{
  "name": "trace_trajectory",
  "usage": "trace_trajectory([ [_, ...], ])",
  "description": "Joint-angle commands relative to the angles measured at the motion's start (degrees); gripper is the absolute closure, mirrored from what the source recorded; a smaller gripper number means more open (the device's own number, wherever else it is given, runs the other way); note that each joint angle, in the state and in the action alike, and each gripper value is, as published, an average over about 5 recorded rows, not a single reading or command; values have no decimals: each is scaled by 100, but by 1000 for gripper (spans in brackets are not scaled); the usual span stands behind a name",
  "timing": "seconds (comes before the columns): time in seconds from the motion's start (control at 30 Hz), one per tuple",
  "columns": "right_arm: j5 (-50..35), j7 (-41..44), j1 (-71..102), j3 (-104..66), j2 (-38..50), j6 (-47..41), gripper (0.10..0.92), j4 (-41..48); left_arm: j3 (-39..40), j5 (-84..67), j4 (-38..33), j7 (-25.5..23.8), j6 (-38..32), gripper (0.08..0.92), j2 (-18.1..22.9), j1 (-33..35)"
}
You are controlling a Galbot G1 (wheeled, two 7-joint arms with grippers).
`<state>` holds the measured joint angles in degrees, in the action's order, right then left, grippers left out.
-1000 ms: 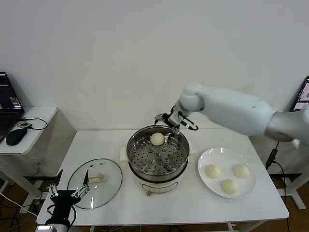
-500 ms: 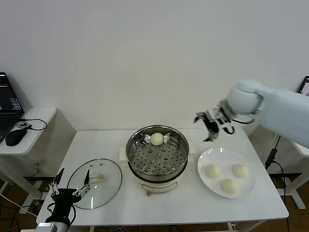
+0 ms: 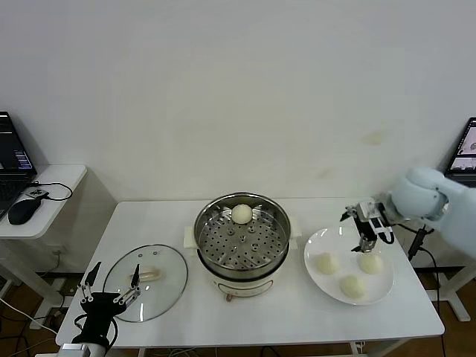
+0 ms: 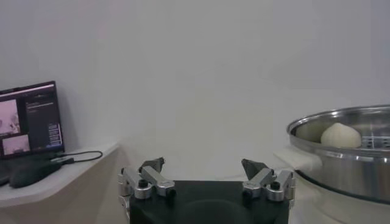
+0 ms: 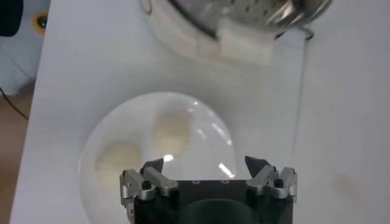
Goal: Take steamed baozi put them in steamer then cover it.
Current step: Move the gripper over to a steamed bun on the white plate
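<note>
We hold our right gripper with its jaws apart and empty, just above the white plate to the steamer's right. Three steamed baozi lie on that plate, the far-right one directly beneath the fingers. A fourth bun sits inside the steamer. The cover lies left of the steamer, with our left gripper spread wide at its near edge.

Steamed baozi: four, one in the steamer, three on the plate
Steamer: one
Cover: one
Plate: one
Grippers: two, left gripper, right gripper
</note>
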<state>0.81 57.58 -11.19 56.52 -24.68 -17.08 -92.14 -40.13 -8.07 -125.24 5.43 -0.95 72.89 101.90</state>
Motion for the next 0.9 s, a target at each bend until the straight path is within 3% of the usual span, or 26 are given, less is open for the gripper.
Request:
trace_trajectory([
  [0.03, 480, 11, 1617, -972, -272, 86, 203, 734, -15, 7, 4, -3, 14, 177, -3, 5],
  [0.9, 621, -295, 1943, -1318, -1669, 243, 212, 1839, -174, 2, 70, -22, -8, 177, 30, 33],
])
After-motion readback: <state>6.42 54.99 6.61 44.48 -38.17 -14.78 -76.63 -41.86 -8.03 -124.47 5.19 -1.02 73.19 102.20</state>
